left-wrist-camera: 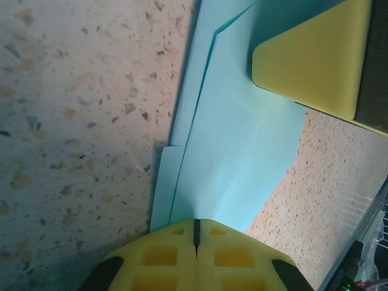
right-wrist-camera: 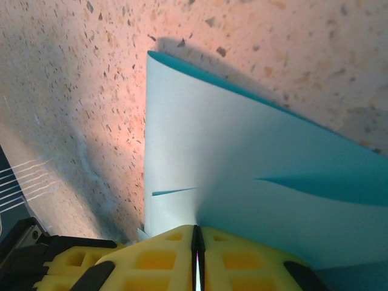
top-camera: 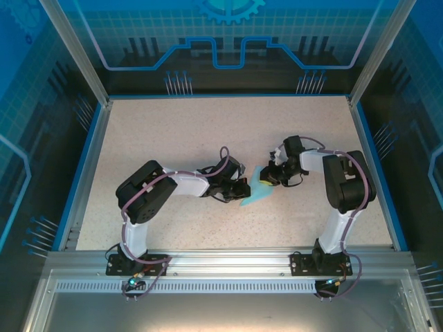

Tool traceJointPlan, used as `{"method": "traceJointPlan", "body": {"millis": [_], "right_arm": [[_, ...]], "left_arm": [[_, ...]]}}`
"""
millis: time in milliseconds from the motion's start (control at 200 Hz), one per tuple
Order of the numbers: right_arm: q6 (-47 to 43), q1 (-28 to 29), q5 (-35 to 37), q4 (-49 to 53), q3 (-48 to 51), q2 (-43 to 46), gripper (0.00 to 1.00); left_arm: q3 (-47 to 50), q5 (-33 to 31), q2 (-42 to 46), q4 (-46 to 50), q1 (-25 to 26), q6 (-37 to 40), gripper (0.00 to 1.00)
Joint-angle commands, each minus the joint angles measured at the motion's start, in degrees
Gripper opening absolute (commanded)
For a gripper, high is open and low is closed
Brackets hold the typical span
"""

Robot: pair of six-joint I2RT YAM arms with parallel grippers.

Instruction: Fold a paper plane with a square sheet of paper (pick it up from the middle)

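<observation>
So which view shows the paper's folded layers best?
Left wrist: the paper shows its stacked fold edges clearly, close up. Right wrist shows a broad curled face with one slit; top external, a small distant blue patch.

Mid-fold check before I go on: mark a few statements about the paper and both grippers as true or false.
1. The left gripper and the right gripper are both shut on the light-blue paper. True.
2. The paper lies as a flat, unfolded square. False: the left wrist view shows overlapping folded layers with stepped edges.
3. The left gripper is parked open by its base. False: it pinches the paper at mid-table, facing the right gripper.
4. One yellow finger of the right gripper appears at the paper's far end in the left wrist view. True.
5. The table is speckled beige. True.
</observation>
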State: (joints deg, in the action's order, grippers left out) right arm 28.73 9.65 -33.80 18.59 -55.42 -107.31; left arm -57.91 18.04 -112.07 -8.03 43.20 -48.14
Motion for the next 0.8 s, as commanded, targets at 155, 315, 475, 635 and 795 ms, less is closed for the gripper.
{"method": "traceJointPlan", "body": {"millis": [155,315,475,635,795], "right_arm": [[3.0,-4.2,4.4,-2.9,-2.5,-2.4,0.12],[2.9,-3.3,2.1,-3.5,-2.8,-2.3,0.12],[3.5,0.4,0.1,-4.3,-1.6,-1.0,0.12],[4.1,3.6,-1.0,-5.4,-0.1,2.3,0.13],[2.6,6.7,-2.0,-4.2,1.6,5.6,0.14]], "left_arm": [[3.6,-4.2,-0.4,8.8,-0.2,-0.5,0.00],[4.1,-4.2,0.4,9.4,-0.2,0.0,0.00],[4.8,-4.7,2.1,10.8,-0.2,0.8,0.00],[6.1,-4.9,4.3,12.5,-0.2,1.7,0.00],[7.1,-5.1,5.4,13.1,-0.2,1.7,0.00]]}}
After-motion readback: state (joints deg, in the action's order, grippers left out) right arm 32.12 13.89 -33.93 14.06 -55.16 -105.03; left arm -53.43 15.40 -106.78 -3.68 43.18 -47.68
